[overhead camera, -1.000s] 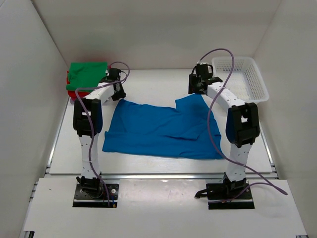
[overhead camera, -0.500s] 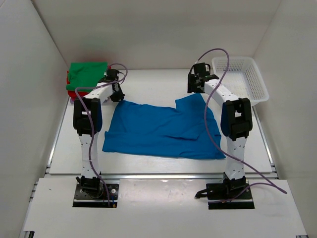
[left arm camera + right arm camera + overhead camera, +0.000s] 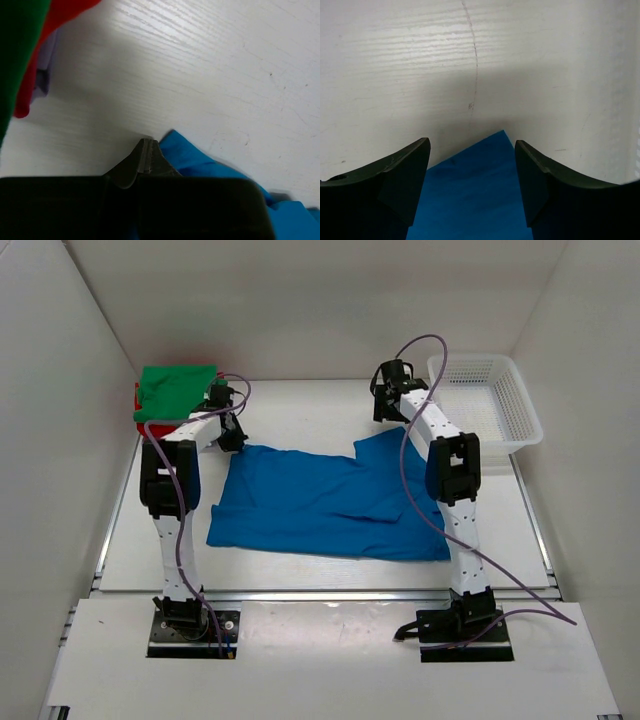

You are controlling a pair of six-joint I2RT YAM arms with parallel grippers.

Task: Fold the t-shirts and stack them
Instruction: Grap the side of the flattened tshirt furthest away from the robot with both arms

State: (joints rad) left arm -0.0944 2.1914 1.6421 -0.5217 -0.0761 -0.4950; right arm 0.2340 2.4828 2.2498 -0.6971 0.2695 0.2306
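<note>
White bench (image 3: 300,410), blue t-shirt (image 3: 320,500) spread out; green t-shirt (image 3: 175,388) at far-left corner. Left gripper (image 3: 147,150) clenched at the blue one's far-left corner — right gripper (image 3: 471,145) released, straddling its far-right corner.

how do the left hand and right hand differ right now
The left hand is shut, its fingers pressed together; the right hand is open, its fingers wide apart. A corner of the blue t-shirt pokes out beside the left hand's tips, while another corner points up into the gap between the right hand's fingers. Both are at the shirt's far edge, close to the table.
</note>
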